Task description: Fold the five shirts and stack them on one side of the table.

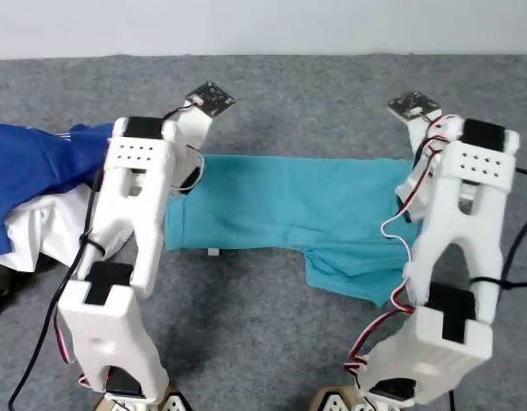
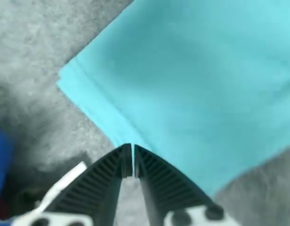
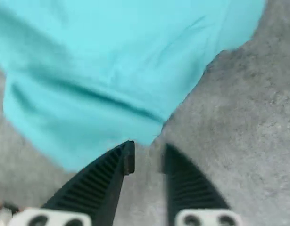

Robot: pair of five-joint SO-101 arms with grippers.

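A teal shirt (image 1: pixel 289 205) lies spread across the middle of the grey table, with a folded flap at its near right. My left gripper (image 1: pixel 188 178) sits at the shirt's left end. In the left wrist view its fingertips (image 2: pixel 133 157) are pressed together right on the hem of the teal shirt (image 2: pixel 196 84), shut on that edge. My right gripper (image 1: pixel 409 205) is at the shirt's right end. It (image 3: pixel 147 160) stands open with a narrow gap, just off the edge of the teal shirt (image 3: pixel 111 61), with bare table under its tips.
A blue shirt (image 1: pixel 32 163) lies bunched on a white shirt (image 1: pixel 40 227) at the table's left edge. A patch of blue shirt (image 2: pixel 1 160) also shows beside the left gripper. Grey table (image 1: pixel 246 342) stretches in front of the teal shirt.
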